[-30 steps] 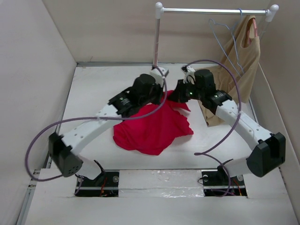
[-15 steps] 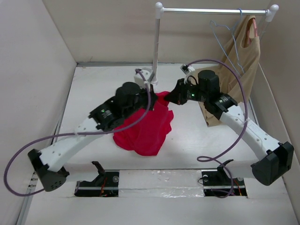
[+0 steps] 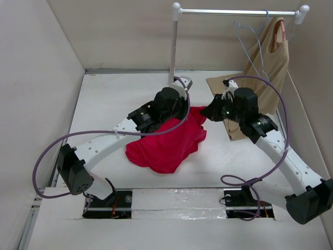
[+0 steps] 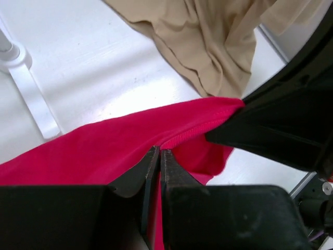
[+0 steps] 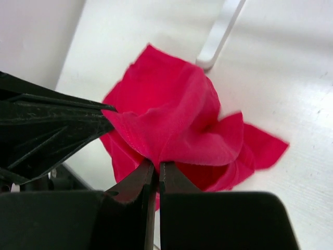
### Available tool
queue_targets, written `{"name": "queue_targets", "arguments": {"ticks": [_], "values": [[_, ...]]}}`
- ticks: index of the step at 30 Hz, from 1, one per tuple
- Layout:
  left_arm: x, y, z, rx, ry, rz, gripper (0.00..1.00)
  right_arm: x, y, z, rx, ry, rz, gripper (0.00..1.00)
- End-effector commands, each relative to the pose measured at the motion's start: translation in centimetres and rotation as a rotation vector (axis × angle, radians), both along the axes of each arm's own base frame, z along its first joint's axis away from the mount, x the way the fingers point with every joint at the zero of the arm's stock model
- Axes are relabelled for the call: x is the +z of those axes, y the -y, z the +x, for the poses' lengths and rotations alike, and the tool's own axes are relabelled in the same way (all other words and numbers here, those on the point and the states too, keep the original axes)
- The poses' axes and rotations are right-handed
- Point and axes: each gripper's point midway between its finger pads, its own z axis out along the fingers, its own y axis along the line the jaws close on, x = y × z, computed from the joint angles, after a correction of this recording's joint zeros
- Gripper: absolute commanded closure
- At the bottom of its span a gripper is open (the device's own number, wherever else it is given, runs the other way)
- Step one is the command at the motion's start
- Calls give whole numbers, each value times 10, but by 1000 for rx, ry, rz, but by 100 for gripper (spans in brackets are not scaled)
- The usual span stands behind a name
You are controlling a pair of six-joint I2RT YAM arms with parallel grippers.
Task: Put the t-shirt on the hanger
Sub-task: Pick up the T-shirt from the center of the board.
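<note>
The crimson t-shirt [image 3: 169, 141] lies bunched mid-table, its far edge lifted between both grippers. My left gripper [image 3: 188, 110] is shut on the shirt's hem, which shows in the left wrist view [image 4: 104, 151]. My right gripper [image 3: 206, 112] is shut on the same edge close by; the cloth [image 5: 171, 120] rises from its jaws in the right wrist view. The two grippers nearly touch. The pale blue wire hanger [image 3: 254, 52] hangs from the rail [image 3: 237, 11] at the back right.
A beige sleeveless garment [image 3: 270, 62] hangs on a pinkish hanger on the rail and trails onto the table [image 4: 208, 41]. The rail's white post [image 3: 173, 47] stands just behind the grippers; its foot [image 4: 26, 88] is in the left wrist view. Walls close both sides.
Both grippers moved right and slightly nearer with the shirt's edge, dragging the red cloth rightward. The left arm swung its elbow back in; the right arm's base link moved toward the corner.
</note>
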Motion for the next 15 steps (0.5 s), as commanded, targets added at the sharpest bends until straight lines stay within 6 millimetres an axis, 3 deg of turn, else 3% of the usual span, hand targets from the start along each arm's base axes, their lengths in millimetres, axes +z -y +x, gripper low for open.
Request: {"name": "queue_targets", "arguments": {"ticks": [1,5,6,9,12,15], "values": [[17,-15,14,78,53,3,100,13,21,35,-139,70,7,100],[-18,7,20,21,5,41,100,-41,29,71,-185,-38,-45,100],[-20,11,21,17,0,36,100,-45,27,76,-179,-41,-43,100],[-25,19,20,-10,-21,23,100,-43,33,95,-220,-5,-34,100],[-22,26,15,-32,-29,2,100,-32,38,99,-248,14,-42,100],[-23,33,12,-53,-50,-20,100,-28,41,91,-255,10,-40,84]]}}
